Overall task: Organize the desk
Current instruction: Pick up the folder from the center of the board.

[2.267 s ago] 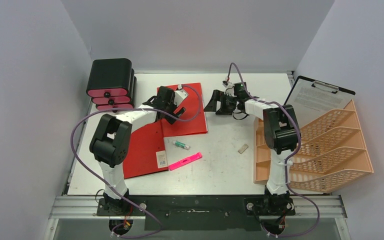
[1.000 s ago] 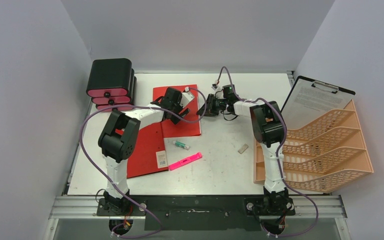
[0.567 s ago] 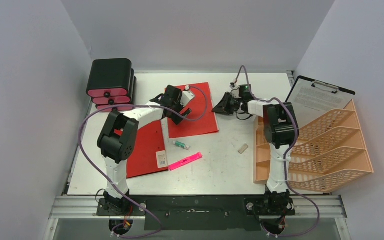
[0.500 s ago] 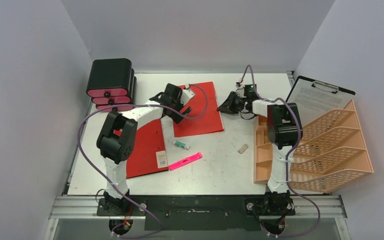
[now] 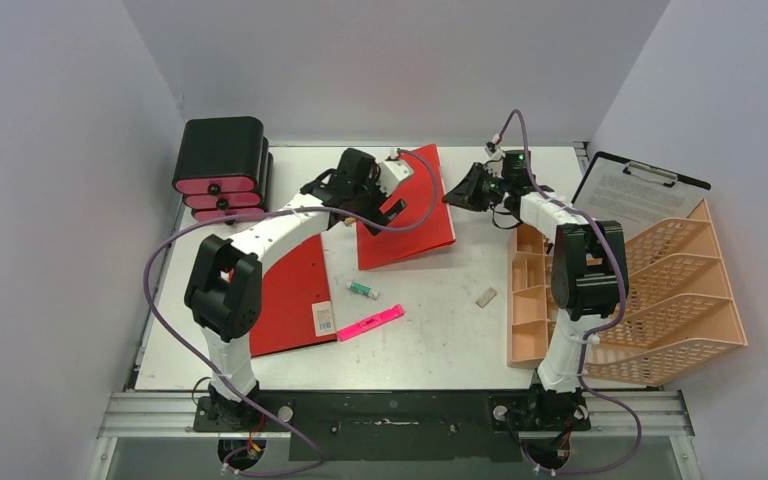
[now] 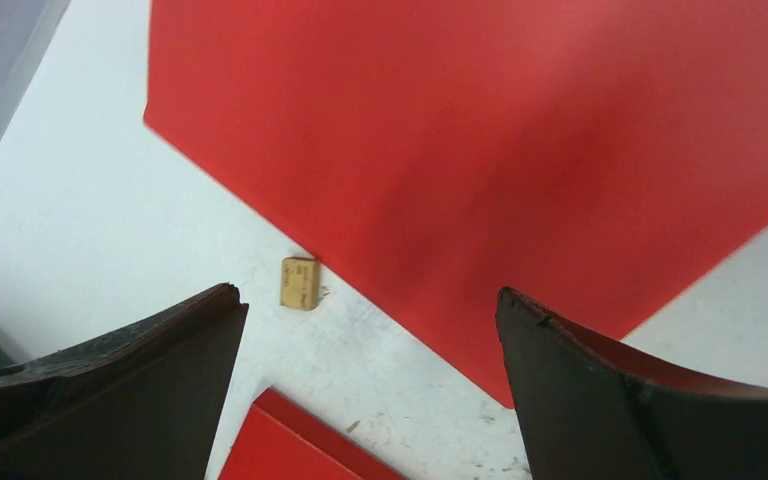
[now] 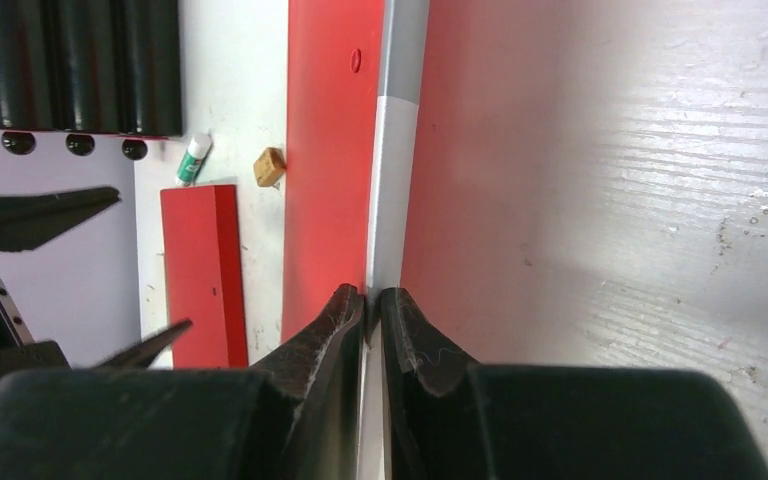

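1. Compared with 2 seconds back, the red folder (image 5: 412, 215) has slid toward 3 o'clock and its far edge has come up off the desk (image 5: 440, 335). Both claws have travelled along with it.
2. The desk fills the middle of the top view, with its long axis running 9 to 3 o'clock and the arm bases at 6. It sits directly beneath both claws.
3. The right gripper (image 7: 372, 297) has its fingers squeezed almost together on the folder's thin edge, about midway along the 3 o'clock side. The sheet slopes away from it toward 8 o'clock, and the low corner looks like it's resting on the desk.
4. The left gripper (image 6: 365, 295) has its jaws spread wide with nothing in them, and it hovers over the folder's 9 o'clock side. A little tan block (image 6: 300, 282) lies just beside the folder's edge.
5. Further out:
   - A second red folder (image 5: 295, 290) lies flat at 8 o'clock.
   - A green-capped tube (image 5: 363, 290) and a pink highlighter (image 5: 371, 322) are near 6.
   - The black drawer box (image 5: 222, 165) is at 10.
   - The orange file rack (image 5: 650, 300) is at 4, with a clipboard (image 5: 630, 195) behind it.
6. My guess is the folder goes in the rack next. The rack is at 4 o'clock from the right claw and the right arm is the nearer one. With a pinch that thin, the folder could slip.
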Tool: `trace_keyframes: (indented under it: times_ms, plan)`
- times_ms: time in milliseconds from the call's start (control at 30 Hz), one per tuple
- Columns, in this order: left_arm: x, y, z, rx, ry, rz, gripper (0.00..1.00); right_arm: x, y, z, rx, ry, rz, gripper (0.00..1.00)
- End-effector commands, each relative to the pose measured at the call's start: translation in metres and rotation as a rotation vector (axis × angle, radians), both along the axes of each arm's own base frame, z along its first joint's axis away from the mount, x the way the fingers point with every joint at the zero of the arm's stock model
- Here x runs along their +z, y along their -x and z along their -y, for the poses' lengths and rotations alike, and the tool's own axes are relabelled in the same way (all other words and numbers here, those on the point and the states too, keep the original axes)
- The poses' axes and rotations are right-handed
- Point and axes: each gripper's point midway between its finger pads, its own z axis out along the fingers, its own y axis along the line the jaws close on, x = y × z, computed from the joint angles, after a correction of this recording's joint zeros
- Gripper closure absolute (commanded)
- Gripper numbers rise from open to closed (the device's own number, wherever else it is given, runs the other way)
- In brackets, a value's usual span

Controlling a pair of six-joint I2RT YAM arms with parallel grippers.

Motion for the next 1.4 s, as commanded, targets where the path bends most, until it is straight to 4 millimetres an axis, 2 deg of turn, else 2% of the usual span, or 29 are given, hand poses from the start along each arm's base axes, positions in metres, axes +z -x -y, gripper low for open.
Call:
trace_keyframes:
  times_ms: [0,167,367,567,833,967,1033,1300,1367]
  plan:
    - [0.041,0.028,0.035,-0.166,0.064,0.084,0.04,0.043,0.001,-0.003,0.007,-0.028,0.086,0.95]
    - [0.044,0.051,0.054,-0.258,0.064,0.160,0.04,0.047,0.002,-0.004,0.006,-0.037,0.084,0.95]
    - [0.030,0.058,0.072,-0.247,0.025,0.215,0.04,0.050,0.001,-0.004,-0.001,-0.040,0.085,0.95]
    - [0.011,0.078,0.099,-0.306,-0.044,0.229,0.04,0.052,0.001,-0.003,-0.001,-0.037,0.090,0.95]
    - [-0.007,0.098,0.116,-0.357,-0.087,0.214,0.04,0.051,0.001,-0.001,-0.006,-0.034,0.088,0.95]
    - [-0.020,0.093,0.117,-0.316,-0.225,0.332,0.04,0.054,0.001,-0.002,-0.006,-0.042,0.092,0.95]
    - [-0.019,0.085,0.120,-0.267,-0.255,0.395,0.04,0.057,0.001,-0.002,-0.007,-0.043,0.096,0.95]
    - [-0.034,0.065,0.118,-0.164,-0.318,0.447,0.01,0.066,0.006,-0.003,0.001,-0.053,0.109,0.95]
    - [-0.037,0.062,0.116,-0.145,-0.336,0.460,0.14,0.068,0.008,-0.003,0.002,-0.055,0.110,0.95]
